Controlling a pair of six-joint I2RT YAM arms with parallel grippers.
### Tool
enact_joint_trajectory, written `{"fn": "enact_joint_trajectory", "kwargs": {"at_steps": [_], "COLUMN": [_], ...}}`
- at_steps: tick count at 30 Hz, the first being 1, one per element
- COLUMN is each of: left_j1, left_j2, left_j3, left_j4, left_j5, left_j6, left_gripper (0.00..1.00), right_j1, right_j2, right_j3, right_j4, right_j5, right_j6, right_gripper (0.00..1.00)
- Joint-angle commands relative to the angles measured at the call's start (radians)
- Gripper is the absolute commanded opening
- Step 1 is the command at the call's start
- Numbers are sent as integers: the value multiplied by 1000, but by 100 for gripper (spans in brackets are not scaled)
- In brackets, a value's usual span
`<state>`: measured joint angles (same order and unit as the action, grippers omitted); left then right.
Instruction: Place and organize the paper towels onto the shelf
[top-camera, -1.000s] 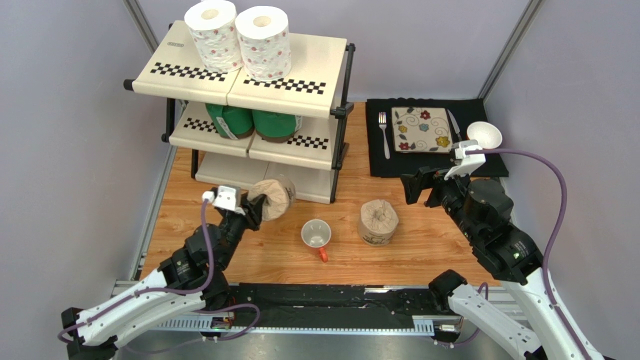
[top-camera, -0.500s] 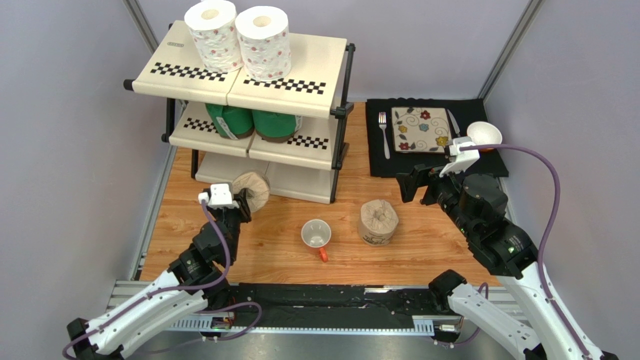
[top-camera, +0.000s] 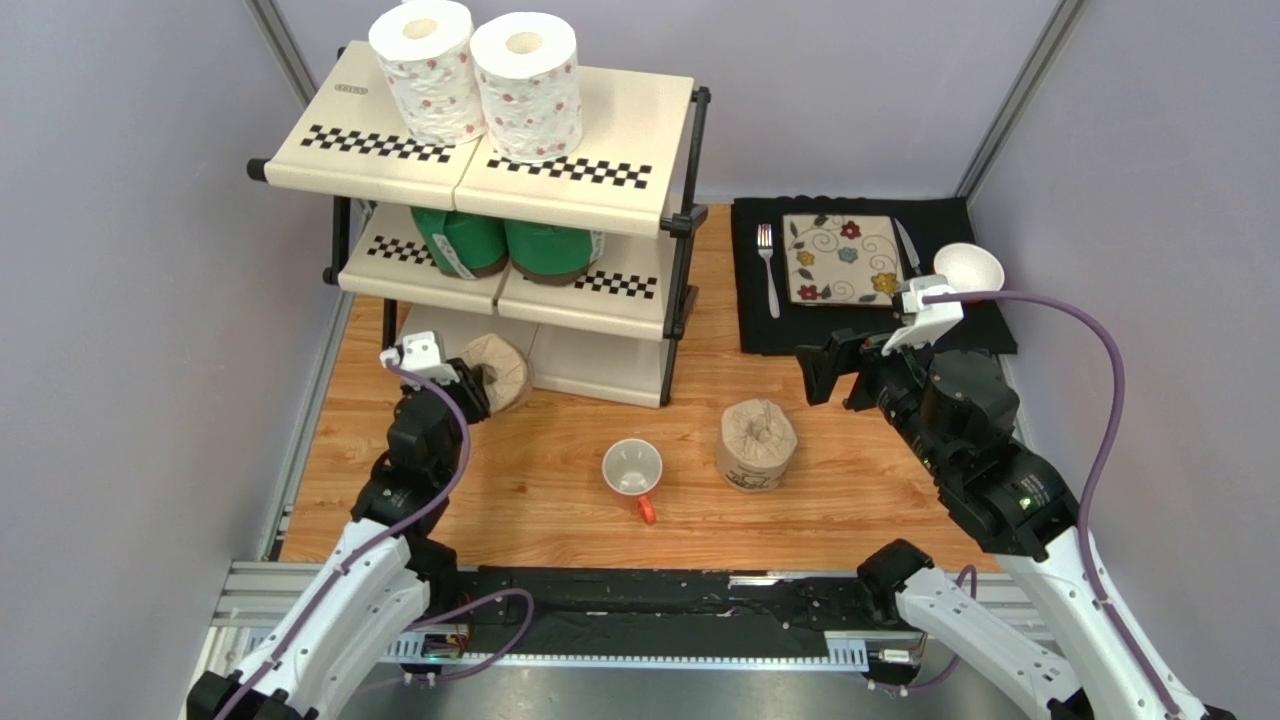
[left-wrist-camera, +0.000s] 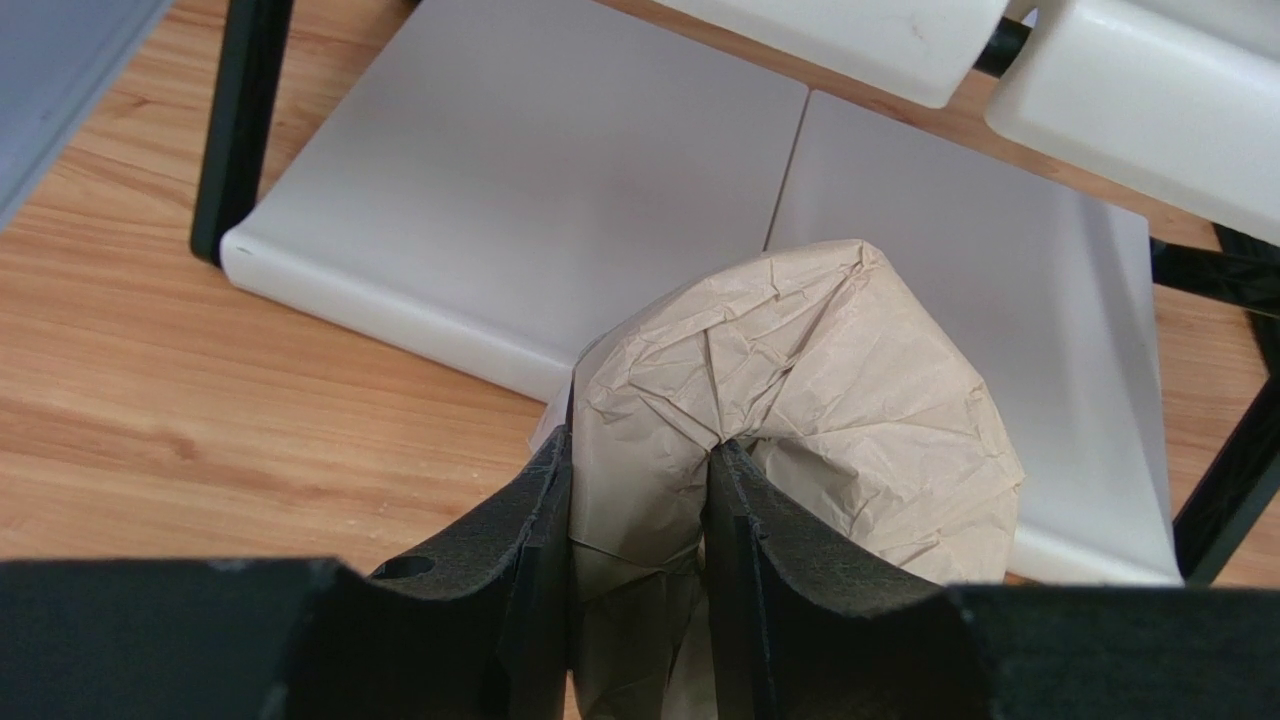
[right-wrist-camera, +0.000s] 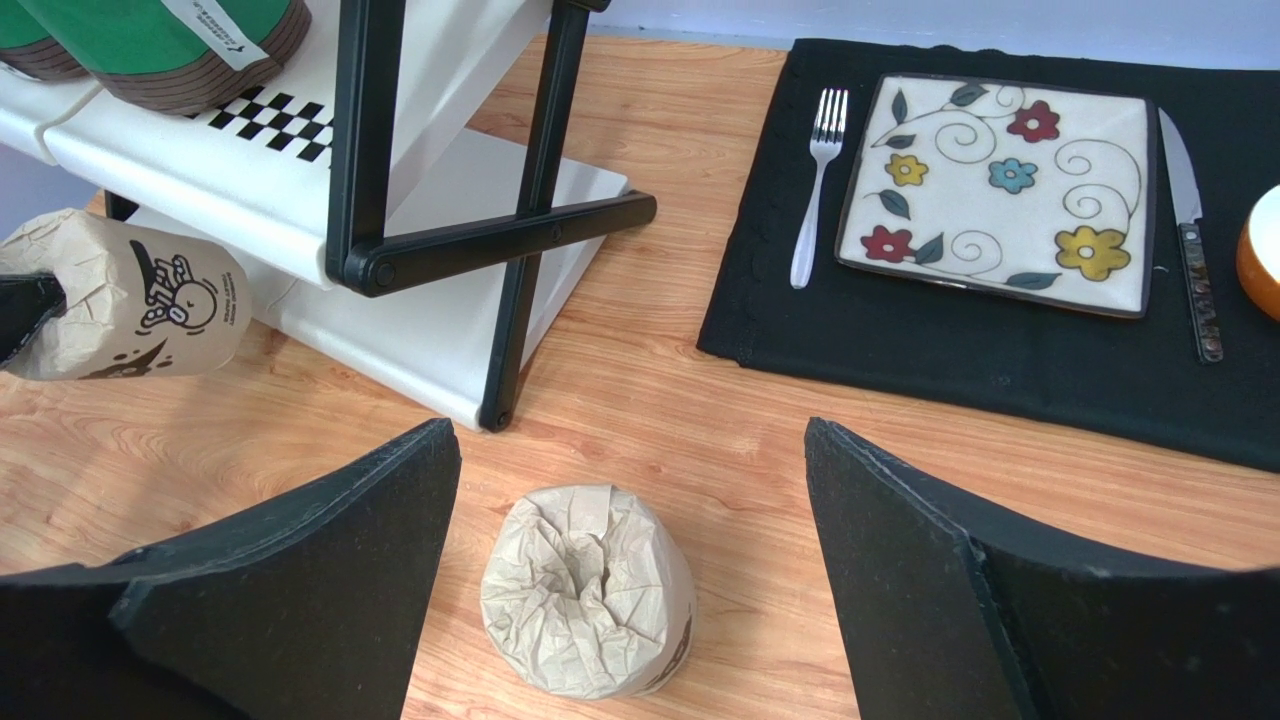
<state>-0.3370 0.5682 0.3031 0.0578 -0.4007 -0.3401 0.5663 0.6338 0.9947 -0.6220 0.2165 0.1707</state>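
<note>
My left gripper (top-camera: 478, 384) (left-wrist-camera: 639, 443) is shut on a tan-brown paper towel roll (top-camera: 501, 371) (left-wrist-camera: 842, 405) and holds it at the front edge of the shelf's bottom tier (left-wrist-camera: 526, 195). That roll (right-wrist-camera: 128, 293) also shows at the left of the right wrist view. A second tan roll (top-camera: 757, 443) (right-wrist-camera: 589, 593) stands on the table. My right gripper (top-camera: 842, 369) (right-wrist-camera: 631, 435) hangs open just behind it. On the shelf (top-camera: 631, 128), two white floral rolls (top-camera: 428, 68) sit on the top tier and two green rolls (top-camera: 460, 240) on the middle tier.
A white mug with a red handle (top-camera: 633, 470) lies on the wood between the arms. At the back right a black placemat (top-camera: 842, 323) carries a flowered plate (top-camera: 845, 258), a fork (top-camera: 766, 270), a knife and a white bowl (top-camera: 969, 270).
My left gripper has carried the tan roll leftward and back, up to the bottom tier's front edge. The right arm has barely shifted.
</note>
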Motion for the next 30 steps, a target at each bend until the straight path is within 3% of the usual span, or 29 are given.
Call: {"fn": "enact_joint_trajectory", "kwargs": {"at_steps": [1, 14, 30], "left_j1": [84, 266, 303], "left_j2": [48, 226, 392], "left_j3": [56, 100, 57], "left_j4": [163, 332, 580], "left_j5": [166, 342, 359], "left_j6": [-60, -115, -146], "left_gripper": [16, 15, 15], "right_j1": [3, 1, 3], "right_j2": [-11, -13, 7], "right_j3": [-7, -19, -11], "right_j4": [36, 38, 34], "right_j5": [20, 30, 47], "right_j6": [-19, -27, -48], "right_gripper": [90, 90, 90]}}
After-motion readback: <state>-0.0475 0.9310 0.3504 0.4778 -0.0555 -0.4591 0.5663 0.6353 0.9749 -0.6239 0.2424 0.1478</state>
